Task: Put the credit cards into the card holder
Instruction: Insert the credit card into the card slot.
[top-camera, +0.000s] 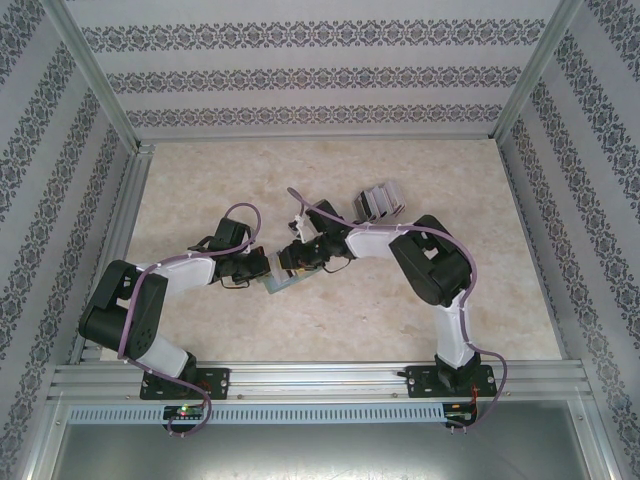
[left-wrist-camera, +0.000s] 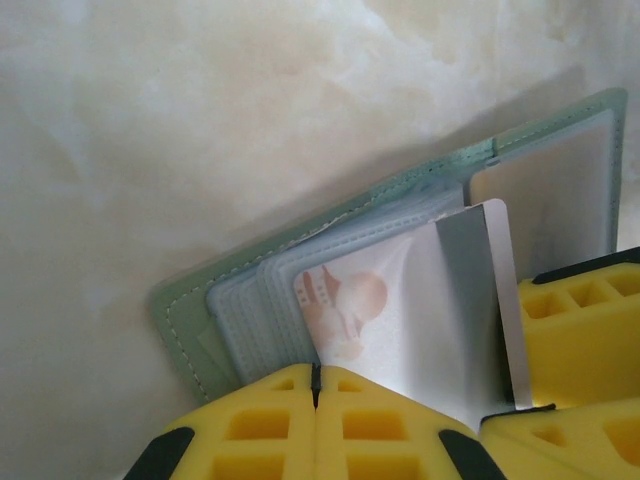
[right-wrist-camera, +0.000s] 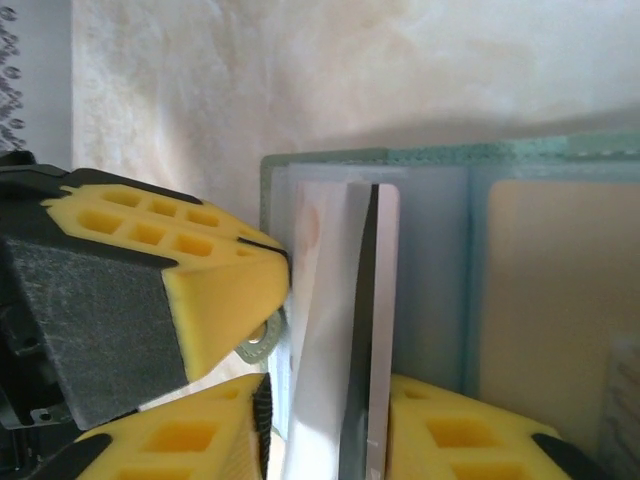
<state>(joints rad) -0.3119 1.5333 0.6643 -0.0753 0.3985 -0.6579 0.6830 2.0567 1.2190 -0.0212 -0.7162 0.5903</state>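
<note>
The table (top-camera: 200, 330) has a grey rack (top-camera: 378, 203) toward its far edge. The green card holder (top-camera: 285, 284) lies open near the table's middle. The left gripper (left-wrist-camera: 316, 380) is pinched shut at the holder's edge. The right gripper (right-wrist-camera: 330, 390) has its fingers apart, one on each side of a white card (left-wrist-camera: 420, 300) lying on the holder's pockets.

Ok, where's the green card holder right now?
In the top view the card holder sits open mid-table, between the left gripper and right gripper.
</note>
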